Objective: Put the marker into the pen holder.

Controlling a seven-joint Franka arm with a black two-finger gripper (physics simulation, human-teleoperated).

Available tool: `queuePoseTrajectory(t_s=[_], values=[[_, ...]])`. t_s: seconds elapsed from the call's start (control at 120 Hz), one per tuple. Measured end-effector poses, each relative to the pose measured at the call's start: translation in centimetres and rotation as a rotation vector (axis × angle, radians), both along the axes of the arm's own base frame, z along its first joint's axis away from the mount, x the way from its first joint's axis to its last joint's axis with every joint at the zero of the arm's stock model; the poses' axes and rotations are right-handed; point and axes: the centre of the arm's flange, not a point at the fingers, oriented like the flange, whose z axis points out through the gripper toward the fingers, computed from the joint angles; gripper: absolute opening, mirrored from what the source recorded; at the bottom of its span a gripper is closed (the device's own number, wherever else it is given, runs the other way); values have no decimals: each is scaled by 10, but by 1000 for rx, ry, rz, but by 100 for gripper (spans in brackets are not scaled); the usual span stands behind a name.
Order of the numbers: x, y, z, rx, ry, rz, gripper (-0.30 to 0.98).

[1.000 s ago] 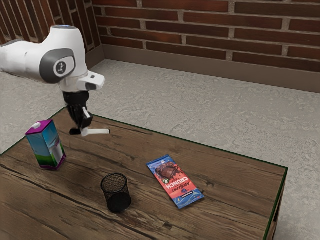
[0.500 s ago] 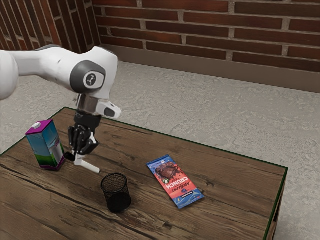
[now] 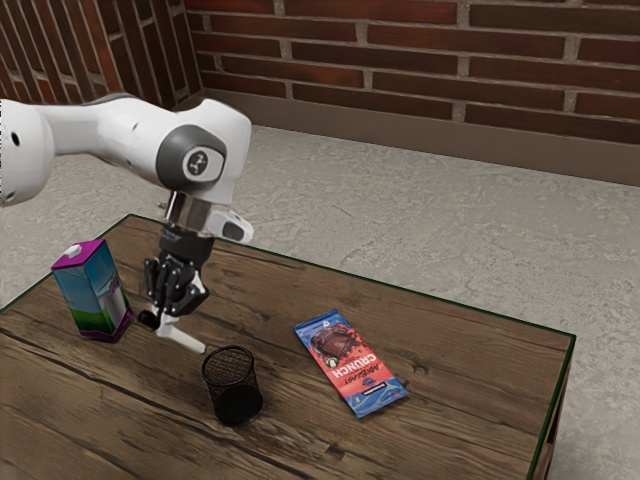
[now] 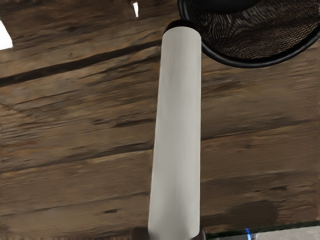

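Above the table, my black gripper point(image 3: 165, 322) points down and is shut on the marker near its black-capped end. The white marker point(image 3: 184, 339) sticks out tilted slightly downward, its free end beside the rim of the pen holder. In the wrist view the marker point(image 4: 177, 130) runs out from between the fingertips, its far black tip close to the holder's rim. The black mesh pen holder point(image 3: 232, 385) stands upright on the table; its round opening point(image 4: 260, 30) also appears in the wrist view, alongside the marker's far end.
A blue and purple carton point(image 3: 92, 292) stands on the wooden table point(image 3: 455, 370), on the exterior view's left of the gripper. A chocolate bar wrapper point(image 3: 350, 362) lies flat beyond the pen holder, toward the exterior view's right.
From the table's far side my hand has come toward the pen holder with the marker, which has swung around to point at it. Over the last half second the hand shifted only slightly.
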Motion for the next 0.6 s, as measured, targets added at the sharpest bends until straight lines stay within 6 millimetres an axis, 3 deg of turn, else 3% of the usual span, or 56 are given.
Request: queuePoseTrajectory(t_s=[0.267, 0.358, 0.483, 0.6], values=[[7, -18, -8, 8, 5, 2, -9], [10, -32, -17, 9, 17, -8, -9], [13, -36, -35, 19, 45, 3, -9], [13, -39, -40, 17, 55, 12, 15]])
